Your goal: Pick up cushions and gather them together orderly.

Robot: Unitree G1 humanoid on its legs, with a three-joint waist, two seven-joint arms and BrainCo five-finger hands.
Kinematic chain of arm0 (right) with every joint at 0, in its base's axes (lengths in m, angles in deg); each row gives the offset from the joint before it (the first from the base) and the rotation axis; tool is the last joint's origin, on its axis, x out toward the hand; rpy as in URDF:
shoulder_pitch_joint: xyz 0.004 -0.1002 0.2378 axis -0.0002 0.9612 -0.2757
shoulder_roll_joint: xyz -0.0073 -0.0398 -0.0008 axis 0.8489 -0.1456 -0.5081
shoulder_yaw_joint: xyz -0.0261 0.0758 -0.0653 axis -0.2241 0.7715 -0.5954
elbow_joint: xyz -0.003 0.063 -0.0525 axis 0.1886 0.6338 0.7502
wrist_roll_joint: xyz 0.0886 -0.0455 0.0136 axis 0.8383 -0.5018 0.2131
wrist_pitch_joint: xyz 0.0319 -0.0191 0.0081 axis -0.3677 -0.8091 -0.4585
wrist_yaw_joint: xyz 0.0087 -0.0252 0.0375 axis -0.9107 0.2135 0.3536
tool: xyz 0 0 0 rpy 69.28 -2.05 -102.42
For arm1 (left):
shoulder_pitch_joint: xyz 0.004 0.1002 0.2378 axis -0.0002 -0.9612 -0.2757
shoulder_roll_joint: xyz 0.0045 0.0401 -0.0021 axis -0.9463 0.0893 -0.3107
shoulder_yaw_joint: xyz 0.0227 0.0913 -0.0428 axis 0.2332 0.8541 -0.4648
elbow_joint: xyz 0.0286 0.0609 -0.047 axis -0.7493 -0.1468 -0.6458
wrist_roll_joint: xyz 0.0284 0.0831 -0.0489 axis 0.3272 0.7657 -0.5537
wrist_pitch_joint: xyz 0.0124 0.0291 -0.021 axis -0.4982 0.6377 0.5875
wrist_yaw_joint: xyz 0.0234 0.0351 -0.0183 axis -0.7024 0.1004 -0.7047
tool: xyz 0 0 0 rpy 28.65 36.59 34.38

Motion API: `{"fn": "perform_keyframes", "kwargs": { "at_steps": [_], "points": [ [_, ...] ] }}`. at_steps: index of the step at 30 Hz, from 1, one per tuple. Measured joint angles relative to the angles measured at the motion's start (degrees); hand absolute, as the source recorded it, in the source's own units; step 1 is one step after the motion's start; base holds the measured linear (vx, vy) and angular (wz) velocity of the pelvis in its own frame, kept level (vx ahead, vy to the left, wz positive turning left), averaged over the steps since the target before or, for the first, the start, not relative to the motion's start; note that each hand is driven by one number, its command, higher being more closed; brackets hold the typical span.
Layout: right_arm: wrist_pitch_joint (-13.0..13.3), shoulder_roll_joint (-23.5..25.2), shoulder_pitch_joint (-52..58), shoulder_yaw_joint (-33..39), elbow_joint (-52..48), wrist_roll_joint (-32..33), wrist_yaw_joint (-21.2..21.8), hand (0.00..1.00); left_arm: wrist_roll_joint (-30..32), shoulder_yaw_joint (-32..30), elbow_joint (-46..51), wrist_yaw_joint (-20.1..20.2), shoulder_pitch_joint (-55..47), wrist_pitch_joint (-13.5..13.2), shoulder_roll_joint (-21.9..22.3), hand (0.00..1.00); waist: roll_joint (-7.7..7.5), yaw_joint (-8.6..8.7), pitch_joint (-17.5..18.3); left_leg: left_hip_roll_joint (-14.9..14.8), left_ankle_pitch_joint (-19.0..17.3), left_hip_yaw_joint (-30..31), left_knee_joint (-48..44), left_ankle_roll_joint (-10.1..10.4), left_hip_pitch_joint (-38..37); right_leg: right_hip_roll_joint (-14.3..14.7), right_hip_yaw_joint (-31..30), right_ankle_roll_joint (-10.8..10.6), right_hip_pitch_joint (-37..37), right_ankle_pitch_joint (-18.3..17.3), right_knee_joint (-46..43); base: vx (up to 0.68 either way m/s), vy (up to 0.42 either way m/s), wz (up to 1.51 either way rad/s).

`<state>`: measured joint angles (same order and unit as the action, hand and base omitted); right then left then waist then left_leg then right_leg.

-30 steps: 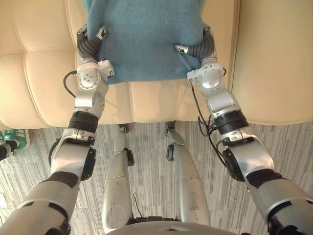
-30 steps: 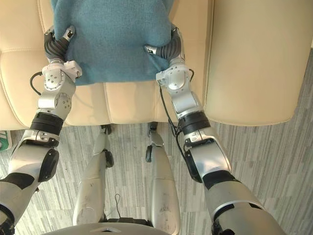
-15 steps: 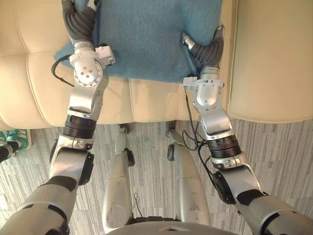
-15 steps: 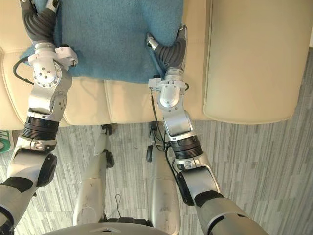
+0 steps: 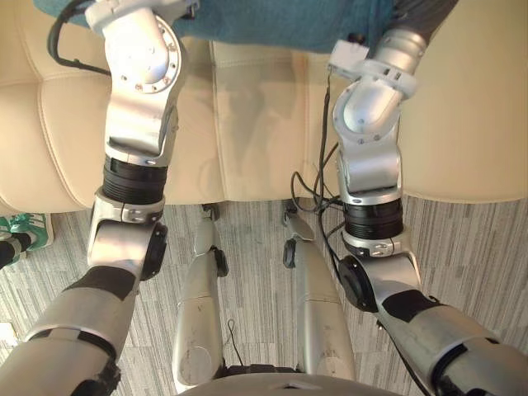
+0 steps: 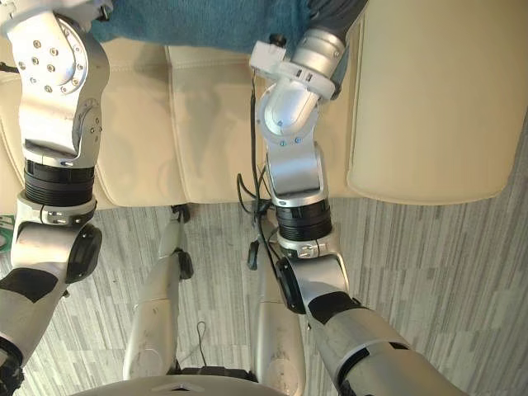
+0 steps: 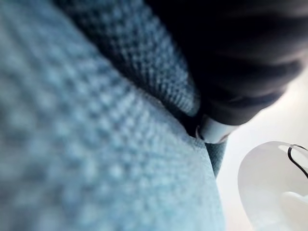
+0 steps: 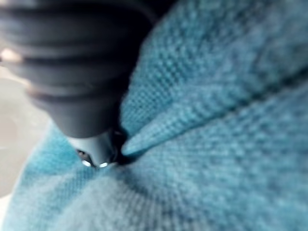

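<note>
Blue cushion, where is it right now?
At the top edge of both eye views, the blue cushion is over the cream sofa, between the two arms.

One cream sofa, in two blocks: a tufted seat and a plain block at its right. One teal cushion, up over the sofa's far side. Two hands pressing into that cushion: left hand, right hand. One green-and-white shoe, on the floor just off the sofa's front left.
</note>
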<state>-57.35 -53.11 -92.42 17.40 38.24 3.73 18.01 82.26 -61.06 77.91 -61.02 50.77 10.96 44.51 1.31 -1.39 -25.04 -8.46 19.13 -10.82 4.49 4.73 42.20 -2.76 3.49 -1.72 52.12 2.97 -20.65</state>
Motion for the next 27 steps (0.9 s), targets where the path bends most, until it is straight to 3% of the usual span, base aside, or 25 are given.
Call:
{"fn": "perform_keyframes", "kwargs": {
  "at_steps": [5,12,13,21,27],
  "points": [
    [0.65,1.58,-5.12,2.70,4.02,-2.20,-2.23,1.00,1.31,-0.57,-2.54,-1.90,2.75,0.09,0.86,1.00,0.00,-0.38,0.00,-0.15,0.40,0.78,0.01,0.14,1.15,-0.21,0.44,0.10,0.81,-0.10,-0.37,-0.05,-0.078,0.05],
    [0.51,1.39,-13.87,5.72,14.55,-2.22,-3.84,1.00,4.14,-2.11,-7.46,-3.30,6.40,2.48,0.87,1.00,0.02,-1.75,-0.01,-0.31,1.69,2.12,0.01,0.24,4.55,-0.36,1.69,0.75,4.40,-0.54,-2.42,-0.07,-0.073,0.08],
    [0.41,1.33,-15.01,6.10,16.03,-2.24,-4.06,0.00,4.68,-2.18,-8.40,-3.63,7.18,2.94,0.87,0.00,0.02,-1.78,-0.01,-0.40,1.92,3.01,0.02,0.43,5.27,-0.39,2.28,0.94,5.02,-1.03,-3.18,-0.06,-0.073,0.18],
    [-0.76,-2.58,-25.35,6.56,21.19,-2.10,-6.46,0.00,5.65,-3.06,-11.76,-6.24,14.14,4.02,0.79,0.00,0.04,-3.26,-0.03,-0.16,3.00,4.82,0.04,0.71,10.40,-1.22,4.12,1.26,10.18,-2.33,-6.23,-0.08,-0.098,0.14],
    [-0.76,-3.55,-26.38,8.33,21.30,0.74,-10.36,0.00,5.56,-3.28,-13.91,-7.68,14.77,4.11,0.64,0.00,0.04,-3.76,-0.03,0.28,3.45,6.54,0.05,1.38,12.99,-2.32,5.58,1.73,13.30,-4.61,-9.74,-0.05,-0.116,0.17]
  ]
}}
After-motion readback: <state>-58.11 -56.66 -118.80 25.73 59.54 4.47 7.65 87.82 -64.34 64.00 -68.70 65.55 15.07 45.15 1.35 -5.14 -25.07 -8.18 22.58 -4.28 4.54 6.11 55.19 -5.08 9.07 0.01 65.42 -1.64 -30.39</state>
